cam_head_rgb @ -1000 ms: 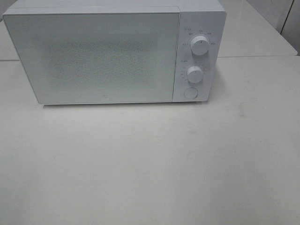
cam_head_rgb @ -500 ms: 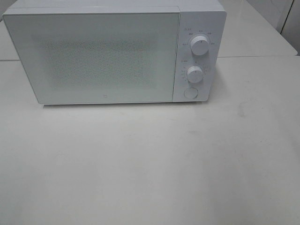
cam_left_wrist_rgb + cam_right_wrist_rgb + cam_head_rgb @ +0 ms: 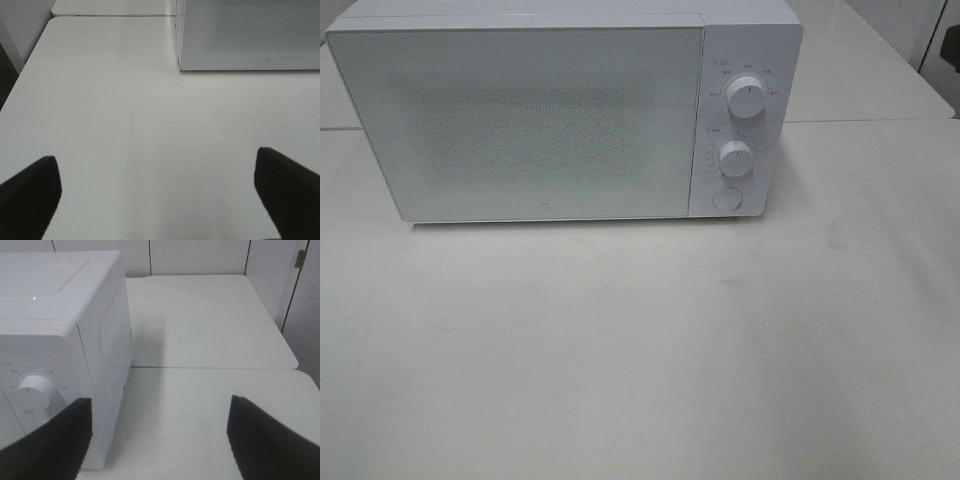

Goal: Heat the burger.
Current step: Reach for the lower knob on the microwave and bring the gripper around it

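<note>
The burger is out of view in every frame. A white microwave (image 3: 540,120) stands at the back of the table with its door shut; its frosted window shows nothing inside. Only a dark bit of my right gripper appears in the exterior high view, at the right edge. In the left wrist view my left gripper (image 3: 156,167) hovers over bare tabletop in front of the microwave's (image 3: 250,35) lower left corner, its dark fingers (image 3: 30,195) wide apart and empty. My right gripper (image 3: 160,410) is open and empty beside the microwave's (image 3: 60,315) right side, near the upper knob (image 3: 35,392).
The microwave's control panel carries two round knobs (image 3: 747,100) (image 3: 735,158) and a round button (image 3: 726,198). The white table (image 3: 640,350) spreads out in front. A second white table (image 3: 860,70) adjoins behind, and a wall and door (image 3: 300,295) stand at the far right.
</note>
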`<state>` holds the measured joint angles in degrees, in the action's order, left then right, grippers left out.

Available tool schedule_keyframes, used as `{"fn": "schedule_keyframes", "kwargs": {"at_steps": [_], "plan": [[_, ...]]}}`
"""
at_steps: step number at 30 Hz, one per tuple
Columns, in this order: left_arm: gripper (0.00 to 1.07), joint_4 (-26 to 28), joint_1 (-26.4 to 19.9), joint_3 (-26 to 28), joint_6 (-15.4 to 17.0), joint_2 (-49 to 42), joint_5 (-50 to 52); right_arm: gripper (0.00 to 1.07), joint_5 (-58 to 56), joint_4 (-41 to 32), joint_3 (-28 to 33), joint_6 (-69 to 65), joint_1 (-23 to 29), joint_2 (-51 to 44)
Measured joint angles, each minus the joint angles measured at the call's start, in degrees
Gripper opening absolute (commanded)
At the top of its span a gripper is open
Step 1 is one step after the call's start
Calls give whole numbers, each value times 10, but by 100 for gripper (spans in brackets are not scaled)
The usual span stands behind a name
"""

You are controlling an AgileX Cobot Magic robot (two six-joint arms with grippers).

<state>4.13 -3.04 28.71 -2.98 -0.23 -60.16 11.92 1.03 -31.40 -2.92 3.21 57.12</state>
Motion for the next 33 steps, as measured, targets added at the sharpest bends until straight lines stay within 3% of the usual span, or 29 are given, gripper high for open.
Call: {"fn": "schedule_keyframes", "kwargs": {"at_steps": [6,14,22,24,27,33], "plan": [[101,0,0,0,0,0,0,75,108,-3,23,7,0,37],[101,0,0,0,0,0,0,75,256,-73,92,62,22,65],[101,0,0,0,0,0,0,75,369,-203,140,148,124,100],[101,0,0,0,0,0,0,75,418,-267,143,184,179,129],[101,0,0,0,0,0,0,75,431,-283,144,192,194,139],[100,0,0,0,0,0,0,75,517,-360,144,207,272,201]]}}
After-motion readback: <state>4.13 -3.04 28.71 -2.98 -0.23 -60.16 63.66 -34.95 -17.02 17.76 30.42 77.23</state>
